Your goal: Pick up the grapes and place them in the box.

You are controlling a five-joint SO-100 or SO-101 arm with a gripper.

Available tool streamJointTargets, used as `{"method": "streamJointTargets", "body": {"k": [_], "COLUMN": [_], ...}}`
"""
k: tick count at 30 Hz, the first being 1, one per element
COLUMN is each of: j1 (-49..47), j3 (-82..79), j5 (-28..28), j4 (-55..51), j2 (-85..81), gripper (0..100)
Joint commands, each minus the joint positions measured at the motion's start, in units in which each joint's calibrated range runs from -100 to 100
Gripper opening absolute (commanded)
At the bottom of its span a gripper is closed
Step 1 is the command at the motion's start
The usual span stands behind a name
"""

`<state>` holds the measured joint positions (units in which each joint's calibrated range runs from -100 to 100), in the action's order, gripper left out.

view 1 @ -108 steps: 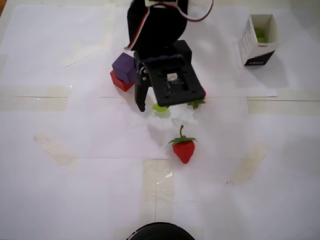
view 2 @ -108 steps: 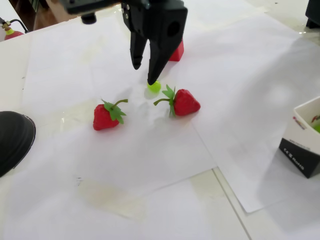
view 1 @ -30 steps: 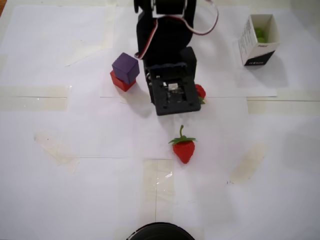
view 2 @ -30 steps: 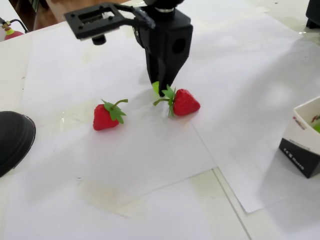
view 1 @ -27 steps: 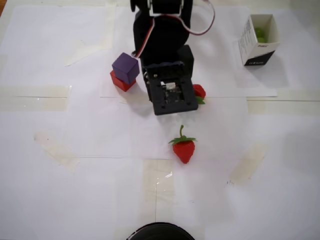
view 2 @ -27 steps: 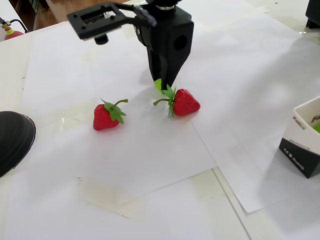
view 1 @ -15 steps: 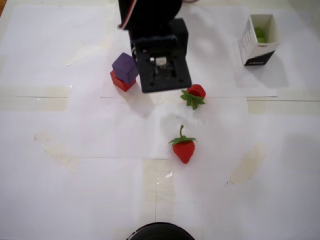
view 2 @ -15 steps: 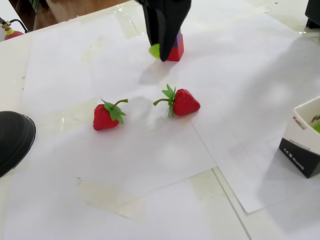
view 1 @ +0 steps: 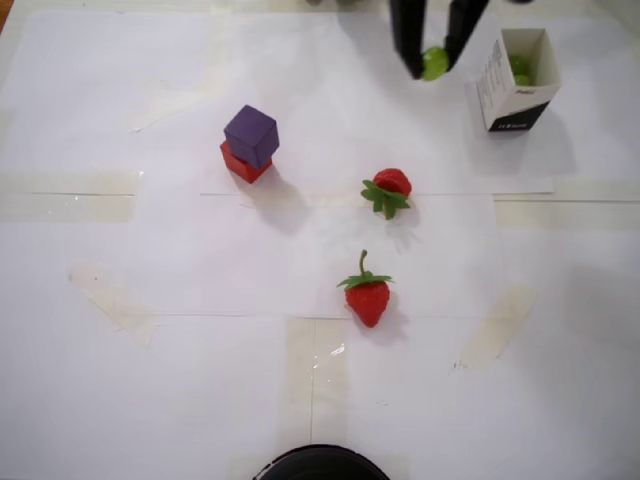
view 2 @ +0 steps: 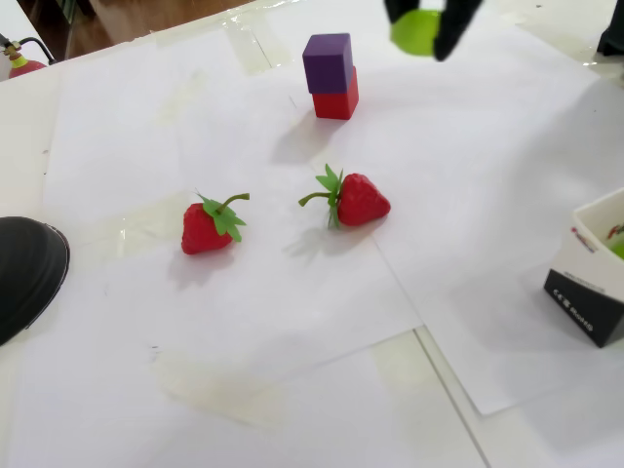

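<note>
A light-green grape hangs in the air between the black fingers of my gripper, which is shut on it at the top of the overhead view. The fixed view shows the same grape in the gripper at its top edge, well above the table. The white box with a black base stands just right of the gripper in the overhead view, with more green grapes inside. Only a corner of the box shows at the right edge of the fixed view.
Two red strawberries lie mid-table on white paper. A purple cube sits stacked on a red cube to the left. A black round object pokes in at the bottom edge.
The gripper closed on the grape beside the strawberry, lifted it, and carried it up and to the right toward the box. The arm's body has left both views.
</note>
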<state>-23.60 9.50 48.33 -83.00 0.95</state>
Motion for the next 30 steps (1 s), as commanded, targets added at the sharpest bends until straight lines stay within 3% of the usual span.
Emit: {"method": "streamJointTargets", "body": {"k": [1,12,30], "j1": [-8.83,-22.80,-20.52], "j3": [2.50,-12.23,-17.23], "j5": [0.93,6.06,5.52], "j4": [-0.17,2.78,6.94], "j2": [-5.51,-5.00,-5.08], "gripper": [9,7,7]}}
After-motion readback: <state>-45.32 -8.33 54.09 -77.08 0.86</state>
